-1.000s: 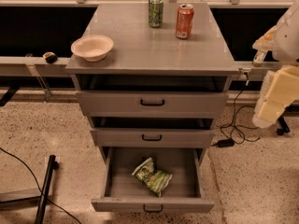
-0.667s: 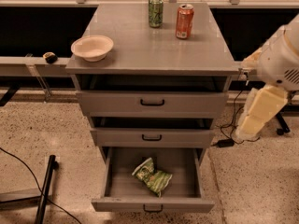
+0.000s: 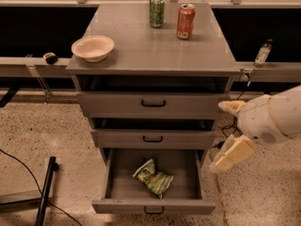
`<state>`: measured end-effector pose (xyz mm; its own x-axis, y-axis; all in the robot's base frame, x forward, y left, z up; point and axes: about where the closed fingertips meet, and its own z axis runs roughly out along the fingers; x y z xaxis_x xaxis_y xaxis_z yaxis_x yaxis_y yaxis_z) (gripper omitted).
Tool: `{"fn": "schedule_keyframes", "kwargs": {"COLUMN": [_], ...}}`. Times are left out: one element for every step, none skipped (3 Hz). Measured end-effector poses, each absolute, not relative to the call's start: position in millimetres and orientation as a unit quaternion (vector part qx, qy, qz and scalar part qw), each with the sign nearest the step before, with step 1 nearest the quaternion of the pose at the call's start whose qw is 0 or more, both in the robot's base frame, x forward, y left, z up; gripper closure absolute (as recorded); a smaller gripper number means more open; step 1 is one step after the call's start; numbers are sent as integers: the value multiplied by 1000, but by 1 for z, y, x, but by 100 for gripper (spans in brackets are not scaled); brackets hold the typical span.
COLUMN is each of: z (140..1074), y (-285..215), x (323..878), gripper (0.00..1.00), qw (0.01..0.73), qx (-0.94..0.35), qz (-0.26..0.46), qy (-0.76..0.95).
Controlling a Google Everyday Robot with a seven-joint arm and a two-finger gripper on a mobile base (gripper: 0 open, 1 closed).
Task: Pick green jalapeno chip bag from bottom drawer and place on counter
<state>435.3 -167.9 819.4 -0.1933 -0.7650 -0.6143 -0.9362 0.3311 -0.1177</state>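
Hovering by the open grey bottom drawer (image 3: 122,206) to reach the crinkled green chip bag (image 3: 153,178), my cream gripper (image 3: 225,160) holds nothing; it is fully open.

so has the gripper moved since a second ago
Yes. The gripper has come down and to the left, and now hangs just right of the open bottom drawer.
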Motion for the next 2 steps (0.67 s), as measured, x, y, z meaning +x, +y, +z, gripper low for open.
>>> {"fn": "schedule_keyframes", "kwargs": {"z": [834,809], "y": [-186,-171], "x": [437,447], "gripper": [0,0], "qw": [347,360], "qx": [-543,-536], "qz": [121,149], "qy": [755,749]}}
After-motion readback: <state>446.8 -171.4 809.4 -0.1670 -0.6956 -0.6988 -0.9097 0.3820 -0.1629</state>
